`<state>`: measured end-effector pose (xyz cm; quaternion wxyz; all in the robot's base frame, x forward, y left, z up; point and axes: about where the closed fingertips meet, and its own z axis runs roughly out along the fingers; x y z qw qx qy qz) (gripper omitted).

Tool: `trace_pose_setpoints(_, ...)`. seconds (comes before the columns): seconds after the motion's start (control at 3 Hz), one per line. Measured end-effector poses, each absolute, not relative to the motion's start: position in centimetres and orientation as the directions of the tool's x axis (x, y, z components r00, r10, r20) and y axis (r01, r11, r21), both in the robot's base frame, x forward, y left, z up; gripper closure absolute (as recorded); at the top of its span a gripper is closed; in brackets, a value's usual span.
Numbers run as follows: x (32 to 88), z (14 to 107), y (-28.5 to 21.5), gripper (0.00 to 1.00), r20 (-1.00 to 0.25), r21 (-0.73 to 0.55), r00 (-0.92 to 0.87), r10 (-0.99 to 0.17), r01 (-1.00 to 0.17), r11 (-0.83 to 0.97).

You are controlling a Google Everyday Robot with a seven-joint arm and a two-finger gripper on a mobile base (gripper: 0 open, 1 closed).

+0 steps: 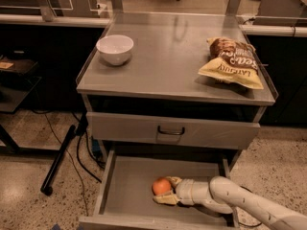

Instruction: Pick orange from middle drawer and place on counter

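Arm cut off at right edge. Hand (166, 190) in middle drawer (129, 188), touching orange (161, 185); grip impossible to judge. Open room left on drawer floor, mid desk (168, 56).

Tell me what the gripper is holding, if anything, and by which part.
It cannot be told. The gripper is low in the middle drawer, right up against the orange, which sits on the drawer floor; a firm hold does not show.
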<state>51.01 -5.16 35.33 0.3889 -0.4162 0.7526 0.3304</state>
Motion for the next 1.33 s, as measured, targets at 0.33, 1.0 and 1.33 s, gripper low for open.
trace_pose_setpoints(0.33,51.01,35.33,-5.16,0.6,-0.86,0.174,-0.351,-0.369,-0.883,0.435)
trace_pose_setpoints(1.0,51.01,35.33,-5.15,1.0,-0.86,0.174,-0.351,-0.369,-0.883,0.435)
trace_pose_setpoints(1.33,51.01,35.33,-5.15,1.0,-0.86,0.174,-0.351,-0.369,-0.883,0.435)
